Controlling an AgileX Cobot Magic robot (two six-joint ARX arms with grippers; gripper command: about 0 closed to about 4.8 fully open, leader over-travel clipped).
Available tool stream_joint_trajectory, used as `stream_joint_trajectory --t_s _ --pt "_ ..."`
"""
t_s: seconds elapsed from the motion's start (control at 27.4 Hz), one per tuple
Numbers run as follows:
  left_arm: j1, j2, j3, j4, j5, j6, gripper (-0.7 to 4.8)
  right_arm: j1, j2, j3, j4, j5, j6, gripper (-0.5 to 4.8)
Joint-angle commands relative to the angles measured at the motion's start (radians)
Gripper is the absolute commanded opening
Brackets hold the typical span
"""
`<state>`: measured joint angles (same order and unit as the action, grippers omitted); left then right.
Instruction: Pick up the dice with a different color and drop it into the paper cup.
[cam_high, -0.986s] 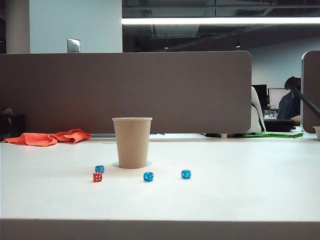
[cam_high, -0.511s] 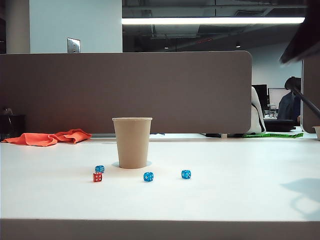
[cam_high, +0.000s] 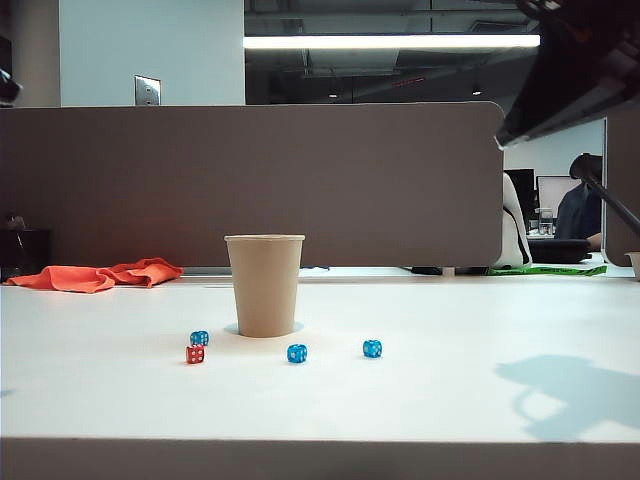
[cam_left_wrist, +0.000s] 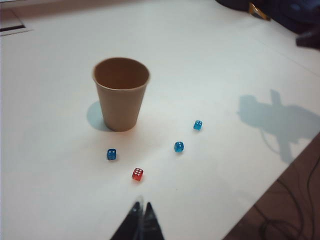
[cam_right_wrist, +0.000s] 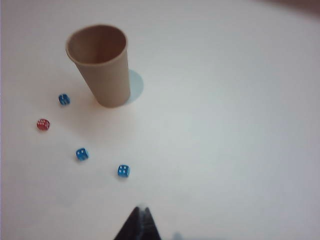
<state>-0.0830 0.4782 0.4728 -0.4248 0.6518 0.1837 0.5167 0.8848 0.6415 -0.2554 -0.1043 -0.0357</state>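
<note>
Overhead, both arms hang above a white worktop (cam_high: 450, 390) holding a cup and four dice.
From the left in the exterior view: a crumpled orange cloth (cam_high: 95, 275) lies at the back; the tiny translucent red die with white pips (cam_high: 195, 354) sits on the worktop touching nothing, just in front of one small blue die (cam_high: 199, 338); the plain tan paper cup (cam_high: 264, 285) stands upright just behind them; two more blue dice (cam_high: 297, 353) (cam_high: 372, 348) lie further right. The left end effector (cam_left_wrist: 142, 212) is clenched and empty above the red die's side. The right end effector (cam_right_wrist: 142, 215) hovers high, its fingertips together, gripping nothing.
</note>
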Motion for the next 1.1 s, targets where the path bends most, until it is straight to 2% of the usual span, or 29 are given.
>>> stream_joint_trajectory --t_s 0.04,0.15,0.4,0.8,1.1 --pt "-0.001 0.021 0.005 0.008 0.022 0.116 -0.06 0.001 0.002 0.002 0.055 0.002 -0.003 0.00" --pt "-0.011 0.038 0.005 0.012 0.022 0.185 -0.06 0.003 0.015 0.002 0.063 -0.004 -0.002 0.00" --pt "-0.058 0.050 0.005 0.064 0.025 0.186 -0.06 0.009 0.075 0.002 0.074 -0.059 -0.002 0.00" --pt "-0.058 0.056 -0.016 0.092 0.026 0.185 -0.06 0.009 0.097 0.002 0.106 -0.127 -0.002 -0.01" --pt "-0.087 0.146 -0.022 0.154 0.025 0.307 -0.04 0.009 0.097 0.002 0.111 -0.127 -0.002 -0.01"
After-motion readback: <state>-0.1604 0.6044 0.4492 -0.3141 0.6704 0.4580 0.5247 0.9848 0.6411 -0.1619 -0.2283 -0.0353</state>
